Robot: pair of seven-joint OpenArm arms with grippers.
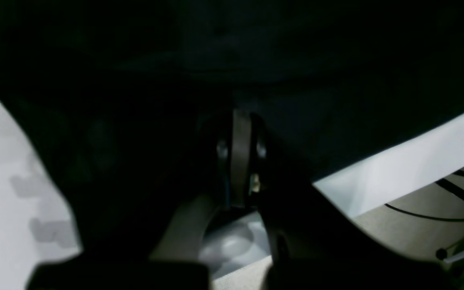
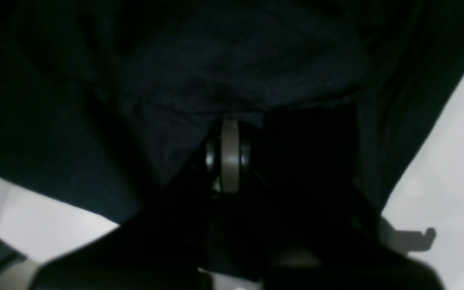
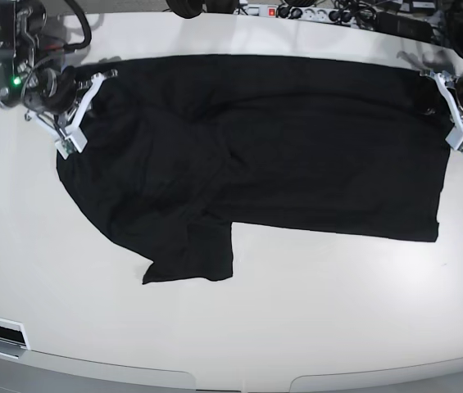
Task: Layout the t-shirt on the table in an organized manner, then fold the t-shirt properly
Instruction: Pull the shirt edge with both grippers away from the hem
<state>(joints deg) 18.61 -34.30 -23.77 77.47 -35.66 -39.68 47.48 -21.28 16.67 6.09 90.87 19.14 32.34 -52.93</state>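
The black t-shirt point(image 3: 280, 139) lies spread wide across the white table point(image 3: 297, 319), with a sleeve flap hanging toward the front left. My left gripper point(image 3: 436, 83) is at the shirt's far right corner, shut on the cloth. In the left wrist view its jaws point(image 1: 241, 119) are pressed together under dark t-shirt fabric point(image 1: 256, 48). My right gripper point(image 3: 92, 92) is at the shirt's far left corner, also shut on cloth. The right wrist view shows its closed tips point(image 2: 230, 125) buried in the t-shirt point(image 2: 216, 60).
A power strip and tangled cables point(image 3: 297, 11) run along the table's far edge. In the left wrist view the table's edge point(image 1: 397, 177) is close, with floor and black cables point(image 1: 437, 217) beyond it. Bare tabletop lies in front of the shirt.
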